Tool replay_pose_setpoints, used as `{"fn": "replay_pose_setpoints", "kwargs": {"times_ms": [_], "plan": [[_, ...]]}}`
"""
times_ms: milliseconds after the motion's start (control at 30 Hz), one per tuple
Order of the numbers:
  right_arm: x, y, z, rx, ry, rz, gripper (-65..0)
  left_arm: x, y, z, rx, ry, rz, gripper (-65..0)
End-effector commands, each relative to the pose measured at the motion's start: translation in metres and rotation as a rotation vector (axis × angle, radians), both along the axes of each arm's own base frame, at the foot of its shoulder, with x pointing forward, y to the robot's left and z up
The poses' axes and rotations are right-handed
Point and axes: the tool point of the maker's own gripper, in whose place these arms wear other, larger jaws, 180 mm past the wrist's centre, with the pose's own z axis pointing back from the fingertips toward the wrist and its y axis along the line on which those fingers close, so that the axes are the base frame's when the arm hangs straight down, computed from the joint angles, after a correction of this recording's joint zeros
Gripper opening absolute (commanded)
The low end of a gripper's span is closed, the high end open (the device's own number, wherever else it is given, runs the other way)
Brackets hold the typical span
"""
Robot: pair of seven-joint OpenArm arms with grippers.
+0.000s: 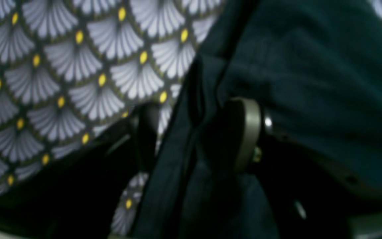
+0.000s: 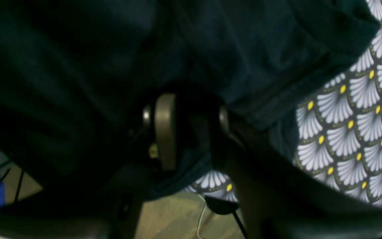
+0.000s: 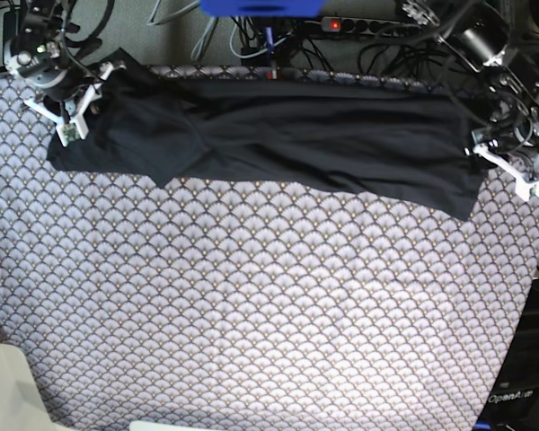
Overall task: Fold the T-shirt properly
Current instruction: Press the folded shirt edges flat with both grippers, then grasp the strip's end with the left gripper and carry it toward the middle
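Between both grippers, T-shirt point(image 3: 278, 135) stretched.

The right arm reaches down at the far left corner in the base view, its gripper point(image 2: 191, 129) part open over the cloth. The left gripper point(image 1: 197, 132) hangs low at the opposite end, cloth between its parted fingers point(image 1: 249, 132).

Table was covered by a grey fan-patterned tablecloth point(image 3: 251, 296) with small yellow dots. Beyond its far edge lay tangled black cables point(image 3: 377, 40) and a power strip point(image 3: 364, 25) with a red light. Wood-toned floor point(image 2: 167, 215) showed below the table edge.
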Motion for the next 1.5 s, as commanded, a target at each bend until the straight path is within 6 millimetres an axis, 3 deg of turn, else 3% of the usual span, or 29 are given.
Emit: {"fn": "replay_pose_setpoints", "kwargs": {"times_ms": [0,200,333,400,533,567,767,933,1000,1167,1467], "plan": [[0.0,-0.004,0.002,-0.017,0.002,0.0,-47.2,-0.007,-0.004,-0.009,-0.019,0.05,-0.005,-32.4],[0.0,-0.005,0.002,-0.019,0.002,0.001,-47.2,-0.008,-0.024,-0.024,-0.052,0.087,-0.058,-32.5],[0.0,-0.008,0.003,-0.027,0.002,0.005,-47.2,-0.02,-0.035,-0.034,-0.081,0.112,-0.06,-33.0],[0.001,-0.008,0.003,-0.028,0.004,0.005,-47.2,-0.026,-0.04,-0.039,-0.091,0.127,-0.061,-38.9],[0.001,-0.008,0.003,-0.027,0.001,0.005,-47.2,-0.034,-0.044,-0.043,-0.1,0.146,-0.062,-62.1],[0.001,-0.008,0.003,-0.027,0.001,0.005,-47.2,-0.035,-0.045,-0.044,-0.099,0.151,-0.063,-65.0],[0.009,-0.008,0.006,-0.027,-0.013,0.004,-47.2,-0.032,-0.053,-0.043,-0.088,0.153,-0.105,-65.0],[0.009,-0.008,0.006,-0.029,-0.015,0.004,-47.2,-0.03,-0.048,-0.023,-0.015,0.104,-0.112,-65.0],[0.009,-0.008,0.006,-0.029,-0.013,0.004,-47.2,-0.033,-0.048,-0.01,0.03,0.08,-0.12,-65.0],[0.01,-0.006,0.006,-0.024,-0.018,0.004,-47.2,-0.018,-0.058,0.031,0.154,-0.001,-0.213,-65.0],[0.01,0.002,0.004,-0.015,-0.011,0.03,-47.2,-0.007,-0.064,0.063,0.253,-0.059,-0.212,-65.0]]}}
